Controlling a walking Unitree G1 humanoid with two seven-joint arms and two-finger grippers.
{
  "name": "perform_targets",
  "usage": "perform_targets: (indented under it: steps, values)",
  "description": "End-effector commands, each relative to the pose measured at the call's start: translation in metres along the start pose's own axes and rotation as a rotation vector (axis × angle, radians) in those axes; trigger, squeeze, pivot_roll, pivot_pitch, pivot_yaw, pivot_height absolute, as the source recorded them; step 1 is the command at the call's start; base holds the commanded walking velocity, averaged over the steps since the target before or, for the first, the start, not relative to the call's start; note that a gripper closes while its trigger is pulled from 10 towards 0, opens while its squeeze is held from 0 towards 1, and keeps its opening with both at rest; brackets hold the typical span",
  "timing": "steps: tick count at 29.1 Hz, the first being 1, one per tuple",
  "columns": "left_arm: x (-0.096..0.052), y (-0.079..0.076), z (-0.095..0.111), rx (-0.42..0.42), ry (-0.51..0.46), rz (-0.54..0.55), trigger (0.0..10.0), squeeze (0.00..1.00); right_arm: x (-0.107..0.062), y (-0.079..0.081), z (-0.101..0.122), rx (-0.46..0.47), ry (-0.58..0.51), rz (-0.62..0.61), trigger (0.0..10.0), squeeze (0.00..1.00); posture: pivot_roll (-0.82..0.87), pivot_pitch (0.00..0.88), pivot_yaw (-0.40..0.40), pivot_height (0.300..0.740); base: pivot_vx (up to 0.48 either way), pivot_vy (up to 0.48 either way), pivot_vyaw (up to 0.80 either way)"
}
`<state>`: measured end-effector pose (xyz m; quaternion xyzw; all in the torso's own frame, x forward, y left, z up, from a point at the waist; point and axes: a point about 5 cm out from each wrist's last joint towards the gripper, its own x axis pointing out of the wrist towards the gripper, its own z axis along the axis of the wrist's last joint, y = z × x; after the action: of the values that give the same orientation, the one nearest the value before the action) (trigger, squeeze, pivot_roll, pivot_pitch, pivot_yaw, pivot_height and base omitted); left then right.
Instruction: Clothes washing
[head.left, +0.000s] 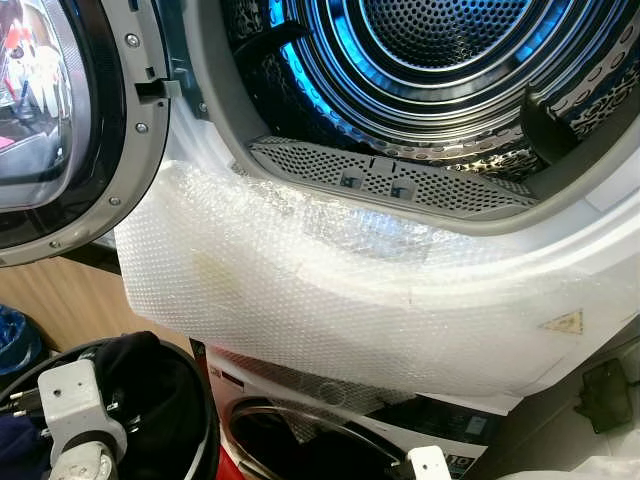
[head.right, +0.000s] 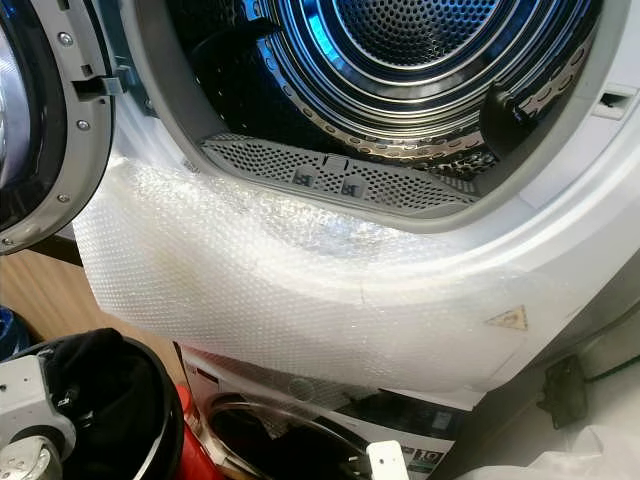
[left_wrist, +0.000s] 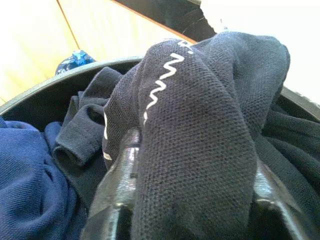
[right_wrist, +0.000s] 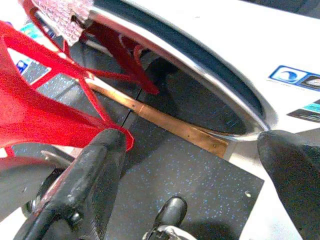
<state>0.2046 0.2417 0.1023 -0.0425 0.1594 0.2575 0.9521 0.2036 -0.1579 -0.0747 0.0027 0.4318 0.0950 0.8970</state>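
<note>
Right gripper (right_wrist: 192, 165) fingers (right_wrist: 90, 175) spread wide above dark speckled floor (right_wrist: 185, 170); red plastic frame (right_wrist: 35, 100) beside one finger, chrome-rimmed washer door (right_wrist: 200, 80) ahead.

Sharp, bright; blue glow inside drum (head.left: 430, 60); overexposed wrist backgrounds.

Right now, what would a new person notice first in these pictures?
The open, blue-lit steel drum of the upper machine takes up the top of the head views, with a white bubble wrap sheet draped over the front panel below its opening. Low on the robot's left, the left gripper is closed on a dark navy knitted garment in a round black basket.
</note>
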Motion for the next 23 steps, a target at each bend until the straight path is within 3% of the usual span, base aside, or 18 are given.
perform_targets:
  steps: [1,6,16,17,18,19,21,23]
  values:
    - [0.003,-0.004,-0.005,0.018,0.021,-0.016,0.0,0.0,-0.001,-0.006,0.003,0.024,-0.011,-0.022,10.0,0.0,0.31,0.0,-0.064,0.74,0.0,0.0,0.0]
    - [0.008,-0.007,-0.002,0.032,0.011,-0.041,0.0,0.0,-0.002,-0.006,-0.004,0.08,-0.011,-0.048,10.0,0.0,0.28,0.0,-0.025,0.74,0.0,0.0,0.0]
    - [0.009,-0.007,0.002,0.027,-0.009,-0.052,0.0,0.0,-0.002,-0.005,-0.008,0.088,0.002,-0.056,10.0,0.0,0.28,0.0,-0.02,0.74,0.0,0.0,0.0]
    - [0.012,-0.011,0.013,-0.001,-0.075,-0.108,0.0,0.0,0.0,0.005,-0.007,0.099,0.001,-0.044,10.0,0.0,0.25,0.0,0.05,0.74,0.0,0.0,0.0]
    - [0.011,-0.017,0.021,-0.017,-0.13,-0.158,0.0,0.0,0.001,0.01,-0.006,0.11,-0.001,-0.037,10.0,0.0,0.25,0.0,0.05,0.74,0.0,0.0,0.0]
    - [0.006,-0.018,0.032,-0.029,-0.204,-0.218,0.0,0.0,0.003,0.019,-0.007,0.126,0.005,-0.026,10.0,0.0,0.26,0.0,0.074,0.74,0.0,0.0,0.0]
    - [-0.004,-0.016,0.036,-0.057,-0.231,-0.261,0.0,0.0,0.003,0.023,-0.01,0.127,0.018,-0.016,10.0,0.0,0.28,0.0,0.089,0.74,0.0,0.0,0.0]
    - [-0.029,-0.015,0.041,-0.049,-0.27,-0.388,0.0,0.0,0.003,0.031,-0.015,0.115,0.036,0.009,10.0,0.0,0.35,0.0,0.099,0.74,0.0,0.0,0.0]
